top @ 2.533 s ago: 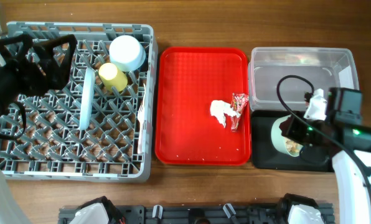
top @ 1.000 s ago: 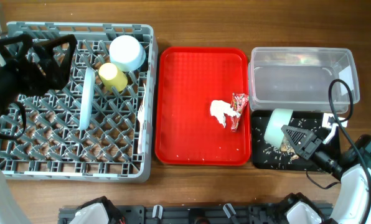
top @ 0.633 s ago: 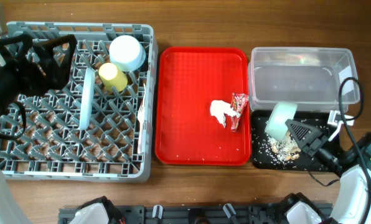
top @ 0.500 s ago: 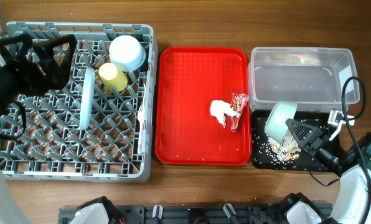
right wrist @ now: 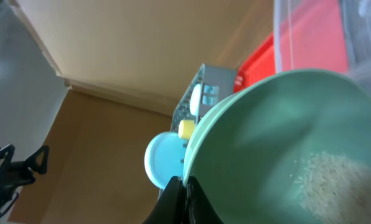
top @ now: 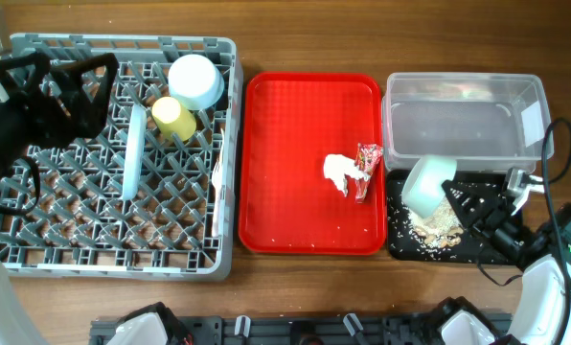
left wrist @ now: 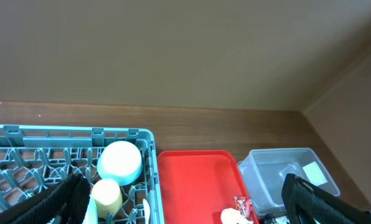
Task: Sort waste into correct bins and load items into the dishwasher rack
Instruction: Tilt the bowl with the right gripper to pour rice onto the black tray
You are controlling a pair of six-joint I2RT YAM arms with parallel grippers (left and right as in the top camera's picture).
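My right gripper (top: pixel 461 199) is shut on the rim of the mint green bowl (top: pixel 427 183), which is tipped on its side over the black tray (top: pixel 403 241). Pale rice scraps (top: pixel 438 223) lie heaped on that tray below the bowl. In the right wrist view some rice (right wrist: pixel 335 180) clings inside the bowl (right wrist: pixel 285 137), with the rim pinched in my gripper (right wrist: pixel 187 186). The crumpled tissue (top: pixel 338 173) and red wrapper (top: pixel 366 170) lie on the red serving tray (top: pixel 295 115). My left gripper (top: pixel 65 72) hangs open over the back left of the grey rack (top: pixel 75 216).
The rack holds an upturned pale blue bowl (top: pixel 195 80), a yellow cup (top: pixel 173 118), a pale blue plate on edge (top: pixel 132 153) and white cutlery (top: pixel 215 192). A clear tub (top: pixel 463 120) stands just behind the black tray. My right arm's cable loops over the tub's right end.
The right gripper has turned the mint bowl further over and shifted it slightly back, and more rice has dropped onto the black tray. The left arm has stayed still.
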